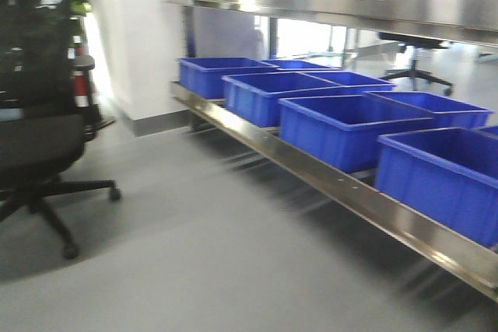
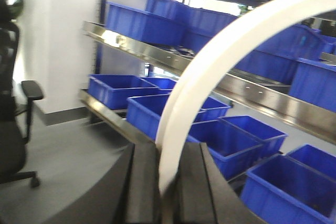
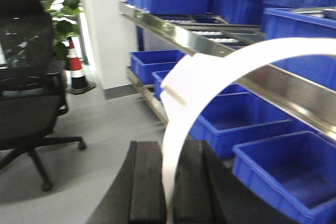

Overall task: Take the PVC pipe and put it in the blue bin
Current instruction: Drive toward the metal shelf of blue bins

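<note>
A white curved PVC pipe point(image 2: 210, 61) arches up and to the right out of my left gripper point(image 2: 167, 156), whose black fingers point(image 2: 144, 182) are shut on its lower end. In the right wrist view a white curved PVC pipe point(image 3: 210, 72) rises the same way from my right gripper point(image 3: 169, 153), also shut on it. Whether both hold one piece I cannot tell. Several open blue bins point(image 1: 342, 126) sit in a row on the low steel shelf point(image 1: 311, 172), to the right in the front view. Neither gripper shows in the front view.
A black office chair point(image 1: 39, 138) stands on the grey floor at the left. A white pillar point(image 1: 140, 36) is behind it, with a traffic cone point(image 3: 76, 66) and a plant point(image 3: 58, 3) beside it. More blue bins point(image 2: 142, 22) fill the upper shelf.
</note>
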Controlling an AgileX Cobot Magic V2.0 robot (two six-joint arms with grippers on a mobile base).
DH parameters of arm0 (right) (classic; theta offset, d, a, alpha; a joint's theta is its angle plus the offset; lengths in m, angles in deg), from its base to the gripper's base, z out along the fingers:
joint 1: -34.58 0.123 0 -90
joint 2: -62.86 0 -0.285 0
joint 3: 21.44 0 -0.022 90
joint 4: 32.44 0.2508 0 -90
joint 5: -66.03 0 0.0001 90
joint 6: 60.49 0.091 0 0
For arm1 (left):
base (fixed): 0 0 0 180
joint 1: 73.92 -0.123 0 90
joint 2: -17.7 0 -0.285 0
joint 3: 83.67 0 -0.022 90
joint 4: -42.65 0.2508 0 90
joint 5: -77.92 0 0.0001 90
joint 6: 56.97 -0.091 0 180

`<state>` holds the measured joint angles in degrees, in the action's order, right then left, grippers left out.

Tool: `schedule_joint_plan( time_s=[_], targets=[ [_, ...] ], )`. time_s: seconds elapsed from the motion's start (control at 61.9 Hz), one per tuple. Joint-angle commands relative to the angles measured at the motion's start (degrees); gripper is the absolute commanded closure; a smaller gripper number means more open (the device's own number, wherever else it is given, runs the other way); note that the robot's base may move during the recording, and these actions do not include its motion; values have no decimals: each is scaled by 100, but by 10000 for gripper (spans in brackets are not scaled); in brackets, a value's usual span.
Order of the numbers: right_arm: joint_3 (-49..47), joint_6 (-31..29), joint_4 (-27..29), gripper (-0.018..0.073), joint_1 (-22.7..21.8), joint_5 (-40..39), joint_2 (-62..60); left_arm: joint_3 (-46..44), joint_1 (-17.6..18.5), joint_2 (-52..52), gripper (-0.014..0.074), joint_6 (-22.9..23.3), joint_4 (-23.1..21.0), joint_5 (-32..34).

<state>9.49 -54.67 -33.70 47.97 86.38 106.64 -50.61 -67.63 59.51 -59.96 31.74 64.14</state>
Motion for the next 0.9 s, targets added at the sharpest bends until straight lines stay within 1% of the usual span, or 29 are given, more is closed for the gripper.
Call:
schedule_joint_plan(
  time_s=[0.0,0.888],
  targets=[
    [-2,-31,-67,718,-3,-149,-30,-3,30,-21,707,6,-2,163],
    [-2,-31,-67,718,-3,-149,-30,-3,30,-21,707,6,-2,163]
  ],
)
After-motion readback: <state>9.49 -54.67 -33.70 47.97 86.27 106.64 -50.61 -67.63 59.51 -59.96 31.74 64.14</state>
